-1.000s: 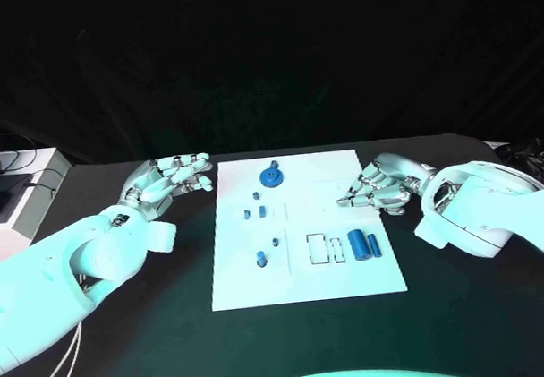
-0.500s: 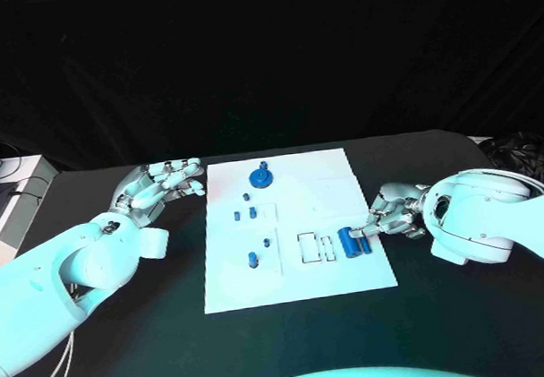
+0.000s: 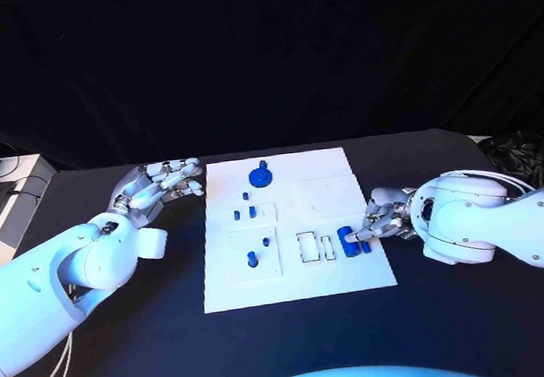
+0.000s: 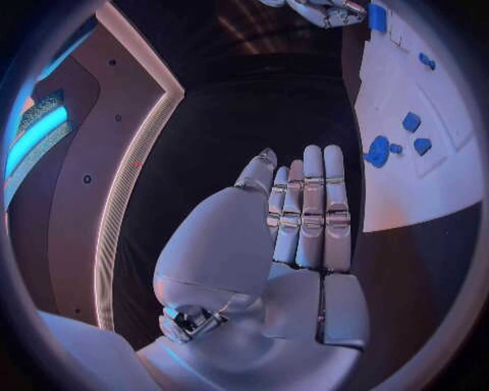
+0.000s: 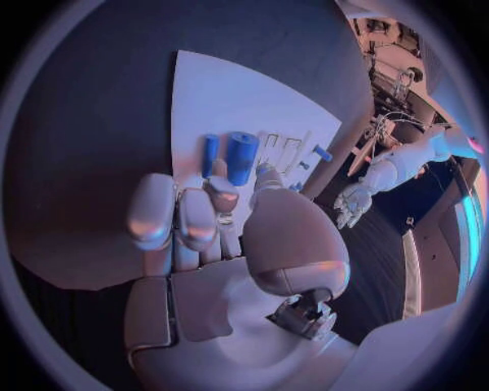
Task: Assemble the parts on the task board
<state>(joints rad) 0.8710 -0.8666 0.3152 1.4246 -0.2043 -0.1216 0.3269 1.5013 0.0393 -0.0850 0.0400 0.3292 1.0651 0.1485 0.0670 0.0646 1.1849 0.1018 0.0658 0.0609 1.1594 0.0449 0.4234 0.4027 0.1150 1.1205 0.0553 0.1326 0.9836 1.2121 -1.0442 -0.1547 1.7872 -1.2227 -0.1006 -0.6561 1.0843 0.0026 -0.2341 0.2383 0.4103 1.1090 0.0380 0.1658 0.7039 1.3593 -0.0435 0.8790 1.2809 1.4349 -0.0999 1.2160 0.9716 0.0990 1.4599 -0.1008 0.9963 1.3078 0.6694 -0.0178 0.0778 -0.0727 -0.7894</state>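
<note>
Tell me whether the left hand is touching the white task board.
Apart. In the head view the left hand hovers beside the white task board, with dark table showing between its fingers and the board's edge.

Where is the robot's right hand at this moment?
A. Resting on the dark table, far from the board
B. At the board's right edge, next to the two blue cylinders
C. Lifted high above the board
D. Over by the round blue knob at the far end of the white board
B. The right robot hand reaches over the right edge of the task board, fingertips beside the two blue cylinders.
</note>
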